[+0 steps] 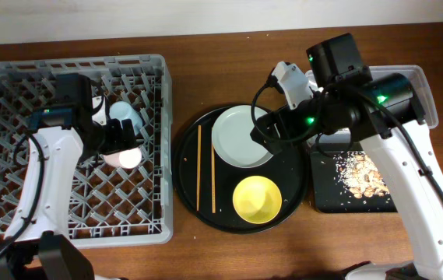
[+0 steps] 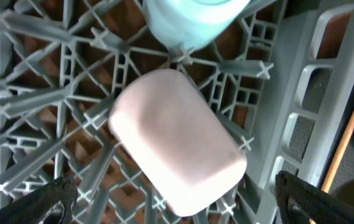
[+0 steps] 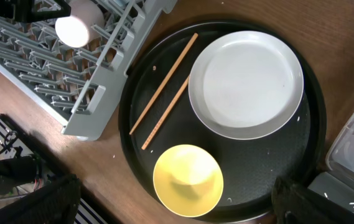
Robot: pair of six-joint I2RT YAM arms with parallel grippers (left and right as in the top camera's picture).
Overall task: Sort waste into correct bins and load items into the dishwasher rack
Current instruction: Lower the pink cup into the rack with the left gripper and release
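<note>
The left gripper [image 2: 172,204] is spread wide over the rack [image 1: 19,85]. One of its dark fingers [image 2: 40,200] shows at 7 o'clock in the left wrist view and the other at 5 o'clock. The pink cup [image 2: 177,140] lies tilted on the grey pegs between them, and neither finger touches it. The blue cup [image 2: 189,17] sits just beyond it at 12 o'clock, the two cups close together near the rack's right side.

The right gripper [image 3: 183,202] is also wide open and holds nothing. It hangs above the round tray [image 3: 313,124], which stands on the wooden table [image 1: 229,249] just right of the rack. From overhead, the plate [image 1: 240,136] lies at about 1 o'clock on that tray and the yellow bowl [image 1: 256,198] at 5 o'clock, near each other. The two chopsticks [image 1: 199,167] lie side by side along the 9 o'clock half, running roughly 12 to 6.

At 3 o'clock from the round tray is a flat black tray [image 1: 330,198] with food scraps [image 1: 361,175] scattered on it. The clear tub [image 1: 427,93] stands behind it at 12 o'clock, largely covered by the right arm.
</note>
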